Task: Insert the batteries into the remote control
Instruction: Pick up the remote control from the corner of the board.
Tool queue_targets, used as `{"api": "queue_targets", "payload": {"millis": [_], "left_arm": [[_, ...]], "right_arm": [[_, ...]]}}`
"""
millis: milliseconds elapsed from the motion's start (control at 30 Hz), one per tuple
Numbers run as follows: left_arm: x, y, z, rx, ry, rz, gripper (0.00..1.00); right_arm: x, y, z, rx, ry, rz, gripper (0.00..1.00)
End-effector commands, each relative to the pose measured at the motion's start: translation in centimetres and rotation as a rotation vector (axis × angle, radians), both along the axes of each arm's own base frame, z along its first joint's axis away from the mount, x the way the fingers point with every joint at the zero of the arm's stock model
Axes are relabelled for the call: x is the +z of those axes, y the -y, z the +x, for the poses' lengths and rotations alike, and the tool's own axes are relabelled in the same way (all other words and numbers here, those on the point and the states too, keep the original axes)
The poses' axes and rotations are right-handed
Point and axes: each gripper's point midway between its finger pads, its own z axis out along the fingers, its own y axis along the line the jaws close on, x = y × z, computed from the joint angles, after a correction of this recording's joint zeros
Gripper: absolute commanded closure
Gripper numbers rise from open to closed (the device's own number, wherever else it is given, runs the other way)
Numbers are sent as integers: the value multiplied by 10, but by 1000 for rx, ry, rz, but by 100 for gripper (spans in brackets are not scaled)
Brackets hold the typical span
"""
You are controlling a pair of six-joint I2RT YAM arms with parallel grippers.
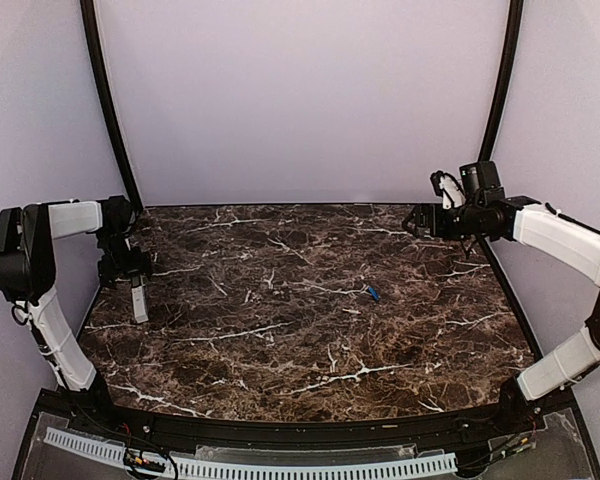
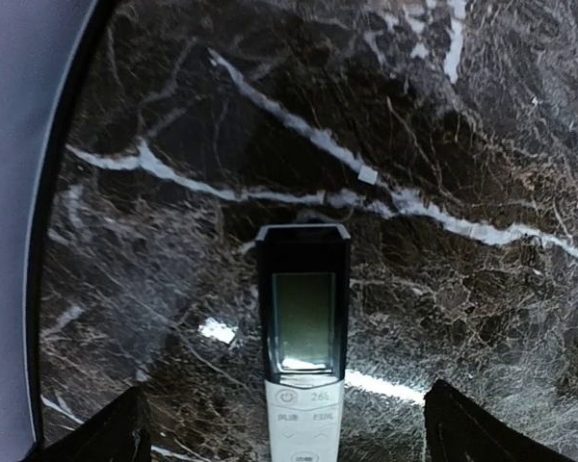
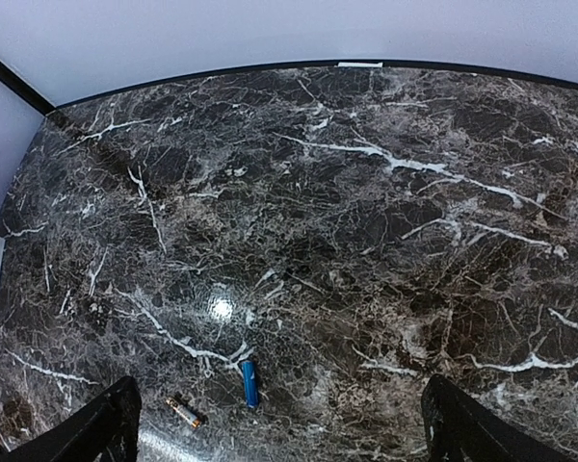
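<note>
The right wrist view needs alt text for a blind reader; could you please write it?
A blue battery and a darker battery lie apart on the dark marble table, framed by the open right end effector.

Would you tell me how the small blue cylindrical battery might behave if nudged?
Lying on its side on the glossy marble table, the small blue cylindrical battery would probably roll. Its tiny, smooth body may slip when pinched.

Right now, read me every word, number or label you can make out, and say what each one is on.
"26" plus an unclear character: on the remote control, just below its screen.
Words on its buttons: blurred, unreadable.
Print on the blue battery and the darker battery beside it: too small to read.
Nothing else shows text.
</note>
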Motion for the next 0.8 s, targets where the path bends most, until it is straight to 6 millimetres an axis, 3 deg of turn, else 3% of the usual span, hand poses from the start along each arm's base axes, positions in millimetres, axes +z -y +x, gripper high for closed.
{"api": "queue_targets", "payload": {"millis": [0,167,300,467,600,667,700,733,767], "left_arm": [[-15,20,-13,-38,-84,-109,4],[-41,35,-16,-57,-150,-201,25],[-44,35,-16,-55,-148,-203,48],[-35,33,-9,-49,-100,-188,97],[5,44,13,-79,78,-207,100],[47,63,31,-151,241,-212,100],[86,90,42,-244,384,-205,100],[126,121,41,-342,510,-206,100],[154,140,49,-415,638,-203,100]], "right_arm": [[-2,-1,-12,-1,-40,0,2],[1,5,-15,-18,-34,-26,2],[3,5,-16,-22,-24,-18,1],[5,2,-15,-13,-31,-8,1],[15,-10,-19,48,-17,27,1],[28,-24,-25,128,15,60,2],[38,-35,-30,182,46,75,2],[50,-48,-38,251,83,96,2],[64,-63,-47,327,126,117,2]]}}
